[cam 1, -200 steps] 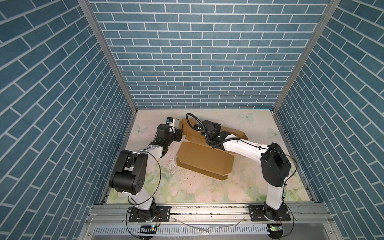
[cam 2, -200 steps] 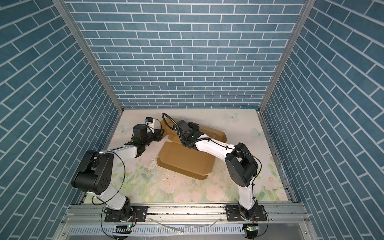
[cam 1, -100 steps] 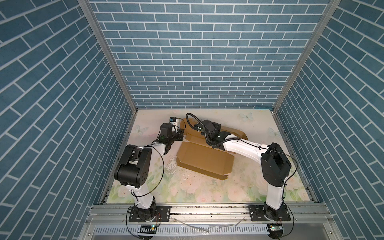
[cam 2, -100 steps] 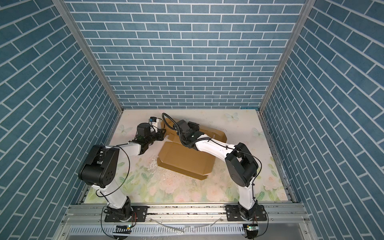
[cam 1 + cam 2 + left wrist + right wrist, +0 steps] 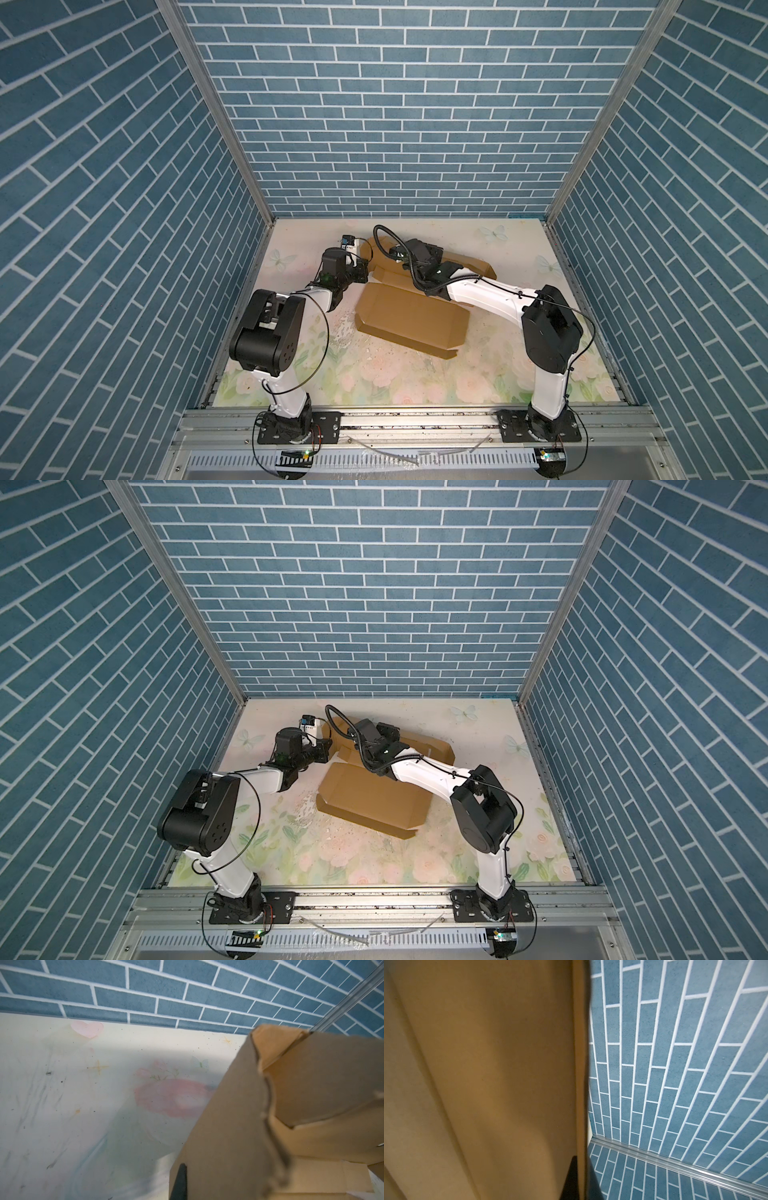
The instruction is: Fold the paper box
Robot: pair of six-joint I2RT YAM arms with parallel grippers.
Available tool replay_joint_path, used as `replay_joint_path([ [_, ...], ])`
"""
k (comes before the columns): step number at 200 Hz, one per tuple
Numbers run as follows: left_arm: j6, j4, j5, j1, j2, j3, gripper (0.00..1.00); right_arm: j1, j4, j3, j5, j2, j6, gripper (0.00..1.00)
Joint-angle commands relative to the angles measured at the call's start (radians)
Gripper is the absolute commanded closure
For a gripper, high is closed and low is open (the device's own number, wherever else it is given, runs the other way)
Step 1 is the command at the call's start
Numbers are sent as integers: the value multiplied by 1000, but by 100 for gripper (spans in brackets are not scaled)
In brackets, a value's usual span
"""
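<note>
Paper box (image 5: pixel 411 320) lies mid-table on the floral mat (image 5: pixel 374 374), partly formed. Its large flat panel sits nearest the rail (image 5: pixel 415 415), unheld, with a small tab projecting at its near right corner. Beyond that panel both arms converge on the raised far portion. Left gripper (image 5: pixel 365 268) is at the left end flap. In the left wrist view one dark finger (image 5: pixel 179 1180) rests on the flap's outer face with its partner hidden behind the board; the jaws are closed and judged to be pinching that flap. Right gripper (image 5: pixel 399 251) is clamped on a cardboard edge, and the right wrist view shows that edge running between two dark fingers (image 5: pixel 571 1178). Farthest back, the rear panel stands raised toward the back wall (image 5: pixel 395 124). Step in hand, as judged: standing up the left end flap while the right holds the adjoining panel. Recommended: turn the flap about its crease rather than pull outward, use the right grip as a fixed anchor, move slowly so the thin board neither buckles nor slips, and watch that the free near panel does not drag.
</note>
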Motion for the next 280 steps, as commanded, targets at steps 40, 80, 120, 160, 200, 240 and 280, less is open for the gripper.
replay_joint_path([
  [40, -3, 49, -14, -39, -69, -81, 100, 3, 14, 15, 25, -8, 8, 100],
  [80, 0, 61, -42, -73, -86, -111, 100, 6, 19, -1, 17, -11, 2, 100],
  [120, -1, 78, -81, -107, -87, -132, 100, 18, 55, -42, 23, -12, -21, 100],
  [160, -16, 104, -94, -116, -82, -156, 100, 33, 124, -105, 44, -14, -46, 100],
  [200, -28, 133, -85, -116, -82, -172, 94, 43, 214, -171, 74, -20, -79, 100],
  [240, -42, 169, -68, -116, -70, -187, 85, 55, 292, -222, 91, -22, -106, 100],
  [280, -52, 200, -55, -117, -69, -210, 75, 63, 324, -230, 98, -6, -116, 100],
])
